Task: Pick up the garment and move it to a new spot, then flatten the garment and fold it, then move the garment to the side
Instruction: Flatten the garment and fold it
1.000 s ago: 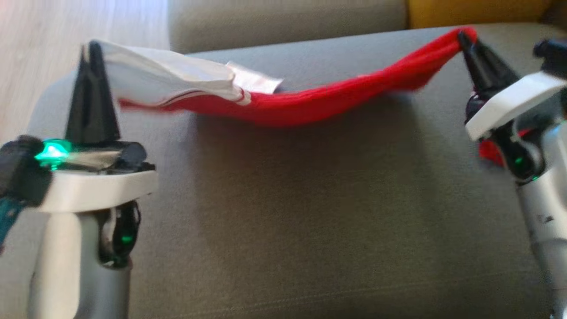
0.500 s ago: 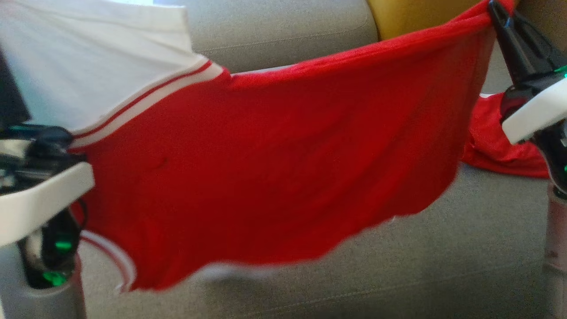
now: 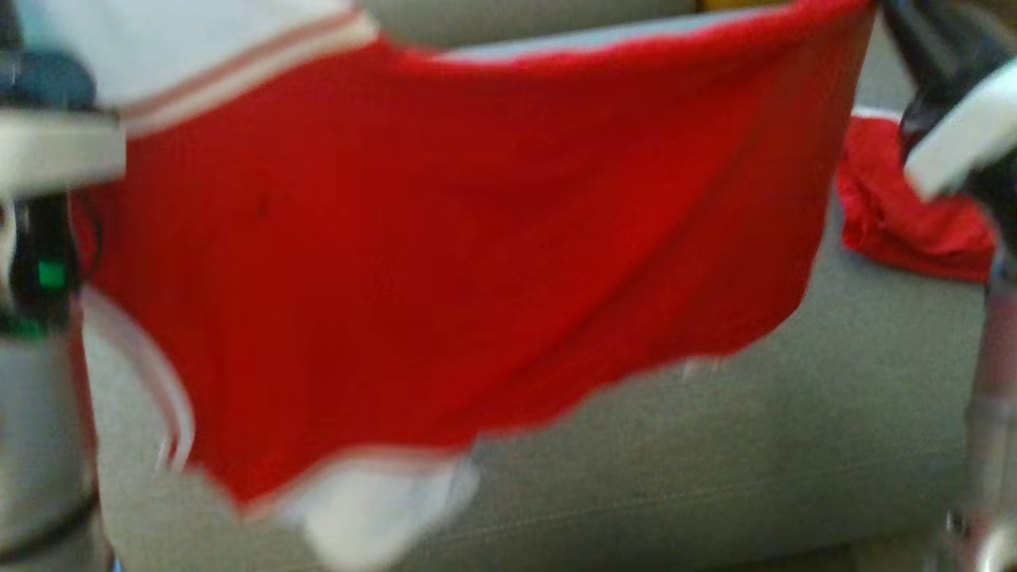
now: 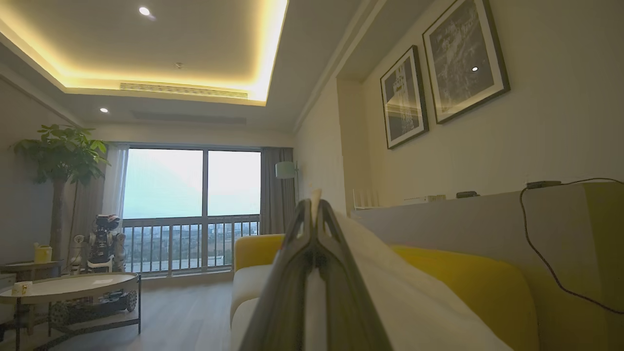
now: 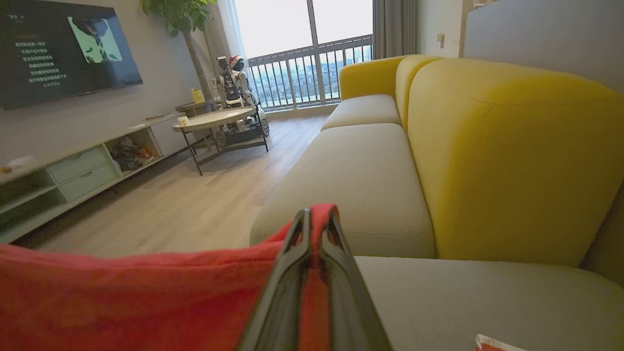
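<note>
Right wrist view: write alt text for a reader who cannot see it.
The right gripper is shut on the red garment, which stretches to the left. Behind are a grey sofa seat, yellow sofa back and balcony window.

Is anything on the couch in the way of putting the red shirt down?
Maybe. The garment hangs from the left gripper and right gripper over the grey sofa seat. The seat below looks bare, but a crumpled red cloth lies at its right, and the garment hides the rest.
</note>
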Robot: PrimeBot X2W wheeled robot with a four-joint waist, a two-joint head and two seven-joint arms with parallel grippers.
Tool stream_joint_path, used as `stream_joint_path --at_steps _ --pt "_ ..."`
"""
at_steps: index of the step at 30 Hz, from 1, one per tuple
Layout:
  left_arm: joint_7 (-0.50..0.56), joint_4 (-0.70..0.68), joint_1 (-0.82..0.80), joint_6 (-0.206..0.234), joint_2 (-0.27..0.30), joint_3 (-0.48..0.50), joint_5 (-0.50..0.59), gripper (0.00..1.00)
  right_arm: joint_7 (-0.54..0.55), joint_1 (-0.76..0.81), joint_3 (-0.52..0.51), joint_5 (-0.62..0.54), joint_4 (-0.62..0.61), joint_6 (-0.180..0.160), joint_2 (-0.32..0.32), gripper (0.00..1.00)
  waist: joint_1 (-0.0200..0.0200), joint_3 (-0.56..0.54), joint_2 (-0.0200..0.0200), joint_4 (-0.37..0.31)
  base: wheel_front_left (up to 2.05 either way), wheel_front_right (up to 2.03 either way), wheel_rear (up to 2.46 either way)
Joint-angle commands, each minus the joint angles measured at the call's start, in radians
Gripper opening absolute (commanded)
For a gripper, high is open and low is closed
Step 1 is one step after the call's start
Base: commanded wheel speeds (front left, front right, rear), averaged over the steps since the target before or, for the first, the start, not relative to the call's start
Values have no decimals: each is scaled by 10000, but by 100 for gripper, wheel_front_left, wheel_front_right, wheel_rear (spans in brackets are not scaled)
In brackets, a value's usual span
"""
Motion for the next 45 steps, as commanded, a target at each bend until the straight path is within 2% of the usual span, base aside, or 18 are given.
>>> stream_joint_path --at_steps 1,5,7,9,13,15,18,23,30,35,36,45 --pt "124 -4 -970 -89 431 192 50 0 70 -959 93 152 -101 -2 80 0 -1 971 -1 81 0 0 0" --pt "193 2075 -3815 -459 811 -322 273 0 -278 -3460 380 -141 1555 -2 -396 0 -1 2545 -1 228 0 0 0" --pt "-170 3101 -5458 -547 873 -546 497 0 -806 -4954 531 -215 2499 -2 -631 0 -1 3333 -1 325 0 0 0" --pt "-824 4150 -6924 -431 638 -525 557 0 -1658 -6316 683 -414 3494 -2 -863 0 -1 3872 -1 423 0 0 0" --pt "-2294 5863 -9085 -183 403 -552 903 0 -4103 -8419 932 -958 5248 -2 -1126 0 -1 4475 -1 549 0 0 0" --pt "-2667 6468 -9719 -100 283 -608 1065 0 -5249 -9062 950 -1196 6060 -2 -1165 0 -1 4618 -1 620 0 0 0" --pt "-2855 6975 -10017 -195 134 -866 1343 0 -6579 -9407 1052 -1238 7148 -2 -1174 0 -1 4687 -1 692 0 0 0" --pt "-2878 6532 -9035 -434 -53 -1182 1681 0 -7408 -8707 1541 -178 8688 -2 -1145 0 -1 4692 -1 898 0 0 0" --pt "-2881 5947 -5693 -733 294 -2020 2208 0 -7886 -6390 3073 1445 9556 -2 -1532 0 -1 4256 -1 1249 0 0 0" --pt "-2882 5820 -3416 -854 700 -2775 2335 0 -7511 -4790 4199 2277 10149 -2 -1853 0 -1 3616 -1 1478 0 0 0" --pt "-2882 5820 -3416 -854 700 -2775 2335 0 -7511 -4790 4199 2277 10149 -2 -1853 0 -1 3616 -1 1478 0 0 0" --pt "-2882 6031 -790 -906 1855 -4077 2828 0 -6491 -3207 5663 2934 10956 -2 -2339 0 -1 2268 -1 1520 0 0 0"
